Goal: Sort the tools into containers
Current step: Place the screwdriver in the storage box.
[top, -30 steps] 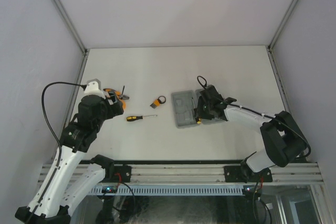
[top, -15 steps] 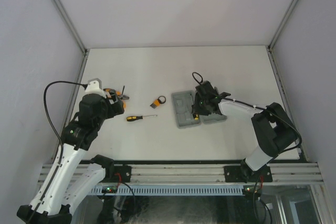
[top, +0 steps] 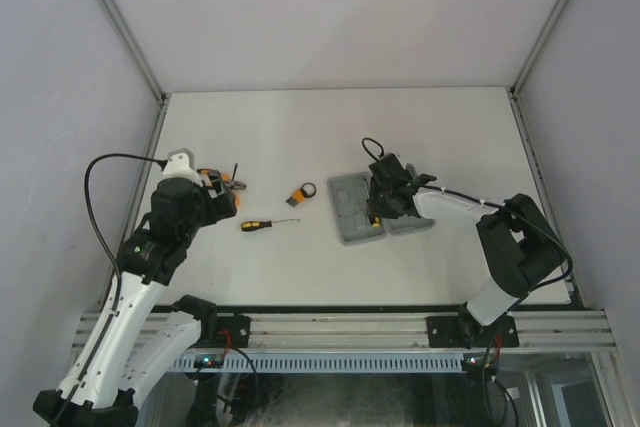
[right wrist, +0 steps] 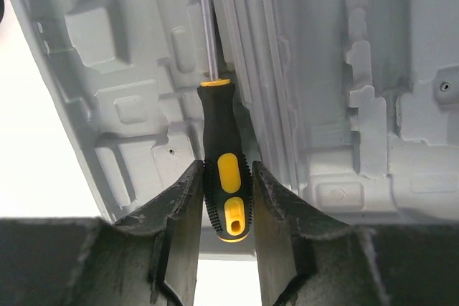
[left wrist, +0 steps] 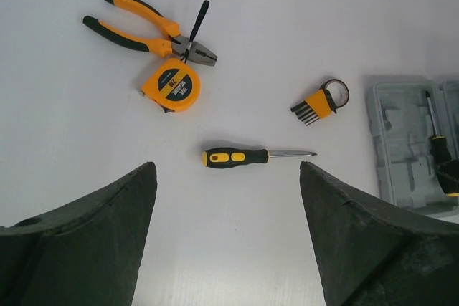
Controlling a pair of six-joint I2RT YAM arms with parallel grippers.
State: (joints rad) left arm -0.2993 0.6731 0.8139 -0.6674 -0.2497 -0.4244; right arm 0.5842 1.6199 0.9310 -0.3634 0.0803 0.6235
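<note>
the right gripper (right wrist: 225, 177) clamps the handle of a yellow-and-black screwdriver (right wrist: 219, 123) between both fingers, at the lower centre of the right wrist view. the shaft points to the top of the frame, running along the ridged hinge strip of the open grey tool case (right wrist: 107, 34). whether the tool already rests in a moulded slot or hangs just above it cannot be told.

from overhead, the case (top: 347, 215) lies open right of centre on the white table (top: 300, 127), and the right gripper (top: 378, 209) sits over its middle.

the left gripper (left wrist: 226, 170) stands wide open and grips nothing, its two dark fingers framing the lower corners of the left wrist view. a second screwdriver (left wrist: 237, 156) lies flat on the table at mid-frame, tip toward the case at the right edge. the hex-key set (left wrist: 319, 103), ring uppermost, lies between that screwdriver and the case, apart from both. at upper left the orange-handled pliers (left wrist: 147, 30) lie with a thin black rod (left wrist: 195, 28) across their jaws, and the round orange tape measure (left wrist: 171, 85) sits just below them.
</note>
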